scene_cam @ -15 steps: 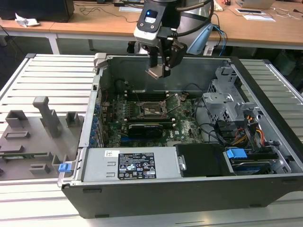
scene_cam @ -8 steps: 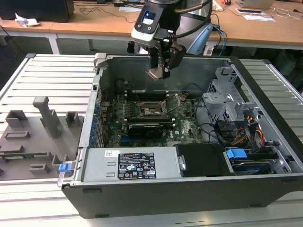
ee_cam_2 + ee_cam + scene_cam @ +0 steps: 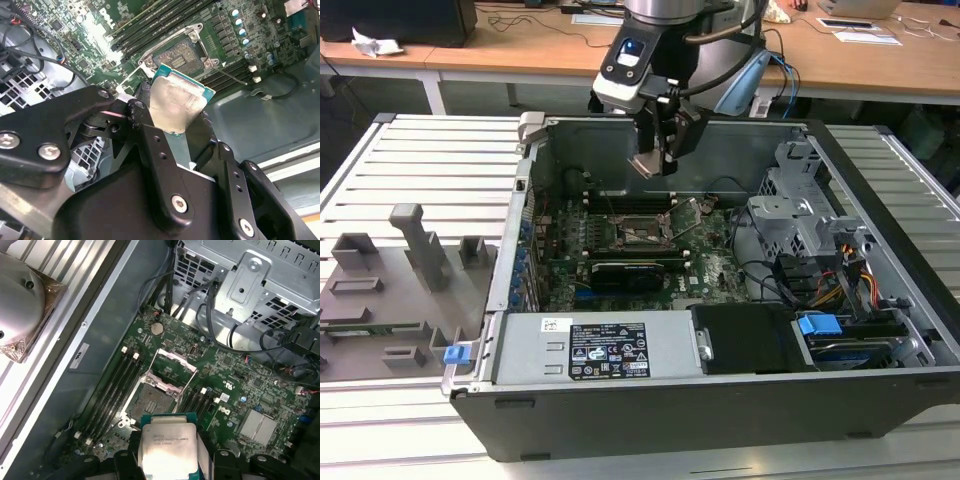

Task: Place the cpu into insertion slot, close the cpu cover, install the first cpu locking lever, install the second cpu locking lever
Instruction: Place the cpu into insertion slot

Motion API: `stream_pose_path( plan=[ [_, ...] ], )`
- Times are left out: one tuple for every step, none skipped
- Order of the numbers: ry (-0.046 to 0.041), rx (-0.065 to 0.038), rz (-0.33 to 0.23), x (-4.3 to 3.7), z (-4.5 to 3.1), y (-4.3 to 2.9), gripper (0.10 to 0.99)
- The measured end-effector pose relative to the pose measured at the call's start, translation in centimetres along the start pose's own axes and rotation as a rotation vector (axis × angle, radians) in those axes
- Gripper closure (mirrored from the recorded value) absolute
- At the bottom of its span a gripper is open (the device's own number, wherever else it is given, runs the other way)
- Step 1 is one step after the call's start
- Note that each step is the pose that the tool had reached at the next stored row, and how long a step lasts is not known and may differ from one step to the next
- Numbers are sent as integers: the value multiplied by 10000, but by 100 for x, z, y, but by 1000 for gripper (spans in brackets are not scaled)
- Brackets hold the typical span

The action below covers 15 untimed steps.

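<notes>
The cpu (image 3: 177, 102) is pinched by its edges in the pincer (image 3: 175, 107), its pale metal face turned toward the cameras in both wrist views and a green rim showing round it (image 3: 167, 450). In the exterior view the cpu (image 3: 648, 163) is seen tilted and held in the air, clear of the board (image 3: 710, 270), above the far part of the case (image 3: 670, 405). The pincer (image 3: 655, 158) is thus pressed onto the chip, with one black finger (image 3: 142, 117) seen against its edge. The slot (image 3: 150, 402) lies below and apart from the chip, its dark square field uncovered inside a silvery rim; it is also seen in the second wrist view (image 3: 179, 50) and, small, near the middle of the board in the exterior view (image 3: 642, 232). The cover (image 3: 176, 360) is seen swung up from the slot, on the side away from the chip. Long black memory slots (image 3: 112, 390) run beside the slot. Nearer in the case a grey power supply (image 3: 600, 350) is set, and toward the exterior view's right a metal drive cage (image 3: 800, 215). The case rests on a slatted table (image 3: 430, 150), where a grey fixture (image 3: 380, 300) lies toward the exterior view's left.
</notes>
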<state>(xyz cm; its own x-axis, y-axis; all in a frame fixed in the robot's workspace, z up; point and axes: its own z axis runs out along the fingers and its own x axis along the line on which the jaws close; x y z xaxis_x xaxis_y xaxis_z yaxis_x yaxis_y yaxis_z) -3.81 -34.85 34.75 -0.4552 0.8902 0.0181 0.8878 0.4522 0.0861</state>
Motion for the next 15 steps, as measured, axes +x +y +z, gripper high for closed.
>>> stream_pose_path(
  plan=[
    [-16, 3, 95, 0, 10, -1, 557],
    [-28, 4, 216, 0, 20, -2, 557],
    [-49, 3, 473, -1, 37, -3, 557],
    [-60, 2, 614, -1, 44, -4, 557],
    [-74, 0, 773, -1, 52, -5, 557],
    [-97, -6, 1043, -1, 68, -6, 557],
    [-113, -9, 1241, -1, 79, -7, 557],
    [-126, -12, 1381, -2, 88, -8, 557],
    [-150, -16, 1680, -2, 108, -9, 557],
    [-163, -10, 1866, -2, 123, -11, 557],
    [-181, -11, 2060, -3, 145, -13, 557],
    [-188, -15, 2110, -3, 161, -14, 557],
    [-192, -22, 2136, -3, 174, -16, 557],
    [-200, -34, 2170, -3, 189, -17, 557],
    [-206, -46, 2199, -3, 200, -18, 557]
  ],
)
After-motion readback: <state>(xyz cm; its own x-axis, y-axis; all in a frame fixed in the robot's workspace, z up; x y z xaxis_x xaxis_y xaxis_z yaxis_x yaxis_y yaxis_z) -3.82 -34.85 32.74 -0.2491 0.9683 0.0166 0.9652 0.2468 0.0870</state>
